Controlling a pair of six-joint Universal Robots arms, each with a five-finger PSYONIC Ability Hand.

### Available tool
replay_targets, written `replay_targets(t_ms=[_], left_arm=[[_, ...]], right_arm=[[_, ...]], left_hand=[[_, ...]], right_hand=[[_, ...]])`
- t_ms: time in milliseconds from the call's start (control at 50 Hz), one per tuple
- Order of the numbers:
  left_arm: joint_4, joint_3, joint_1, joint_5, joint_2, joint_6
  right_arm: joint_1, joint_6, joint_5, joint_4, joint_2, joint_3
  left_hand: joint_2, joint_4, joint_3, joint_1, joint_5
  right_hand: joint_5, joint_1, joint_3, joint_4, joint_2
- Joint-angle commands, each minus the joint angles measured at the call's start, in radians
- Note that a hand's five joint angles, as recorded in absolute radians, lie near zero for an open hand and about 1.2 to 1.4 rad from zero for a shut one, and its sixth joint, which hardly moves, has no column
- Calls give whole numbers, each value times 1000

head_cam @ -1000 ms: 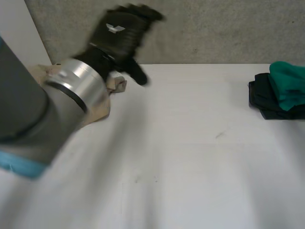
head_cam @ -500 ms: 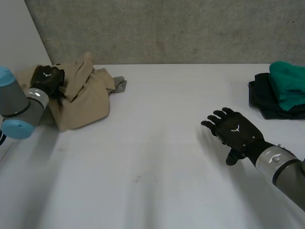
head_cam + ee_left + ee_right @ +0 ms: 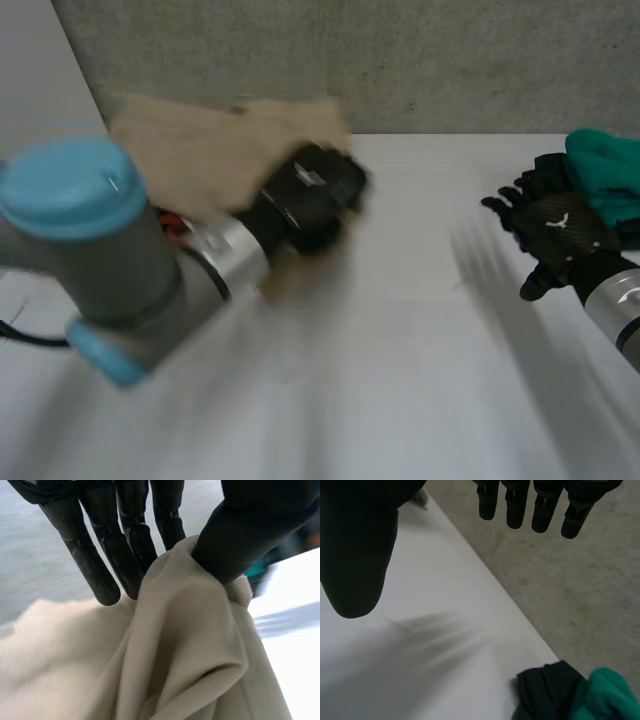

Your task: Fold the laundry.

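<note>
- Step-wise I'd call this the fetch part, not real folding yet. The left robot hand point(image 3: 312, 200) has the beige garment point(image 3: 210, 150) pinched. In the left wrist view, the cloth is squeezed between the fingers point(image 3: 102, 577) and the thumb point(image 3: 240, 540).
- The garment hangs bunched from that hand, up off the worktop point(image 3: 400, 380) over its left-middle part. It isn't spread out at all. I can't tell if the pinch is on a corner or an edge, though there's a ribbed hem right by the thumb.
- The right robot hand point(image 3: 555, 228) is wide open, with straight fingers and nothing in it. It hovers over the right side of the worktop, just beside the dark garment point(image 3: 545, 690) and the green garment point(image 3: 602, 695) stacked there.
- That stack looks already folded to me, so the beige one is probably the piece being worked on.
- My guess for the next move is to set the beige garment down on the bare middle of the worktop and get it flat. One pinch only gives you a lump, so the right robot hand would have to come across and take a second edge or corner. Then the two hands can pull it out before any fold.
- For brands and writing, there's a small white mark on the back of each robot hand, but it's too small to read. I can't see any tag, label or print on the clothes.
</note>
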Motion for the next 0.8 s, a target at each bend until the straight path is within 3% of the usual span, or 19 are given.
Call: replay_targets(t_ms=[20,60,160,260,380,460,560,600,700,800], left_arm=[[-19,-132,-135,88,-11,87],[-31,-137,-137,88,-13,121],[-126,-151,-126,62,-5,222],[-188,-161,-98,-25,47,228],[-194,-207,-98,-130,122,196],[-192,-244,-100,-232,185,103],[-201,-301,-101,-402,260,-124],[-204,-321,-101,-435,277,-186],[-230,-402,-91,-452,291,-344],[-283,-442,-78,-418,262,-398]], right_arm=[[-34,78,-1,5,-12,-17],[-38,78,-4,7,-9,-22],[-46,73,-13,7,-11,-31],[-38,75,-8,13,-9,-51],[-41,67,-13,47,-9,-54],[-38,58,-59,146,-9,-73],[-40,6,-165,264,26,-99],[-37,-36,-200,295,84,-106],[-29,-149,-215,303,181,-119],[-25,-284,-218,304,274,-126]], left_hand=[[203,201,203,289,224],[154,151,154,240,175],[-477,-479,-477,-391,-455],[-671,-674,-672,-586,-650],[-686,-689,-686,-601,-665],[-686,-689,-686,-601,-665],[-739,-741,-739,-653,-718],[-739,-741,-739,-653,-718],[-754,-756,-754,-668,-733],[-754,-756,-754,-668,-733]], right_hand=[[-44,-57,-37,-38,-40],[-44,-57,-37,-38,-40],[-44,-57,-37,-38,-40],[-44,-57,-37,-38,-40],[-44,-57,-37,-38,-40],[-44,-57,-37,-38,-40],[-44,-57,-37,-38,-40],[-44,-57,-37,-38,-40],[-19,-32,-13,-14,-15],[-5,-18,2,1,0]])
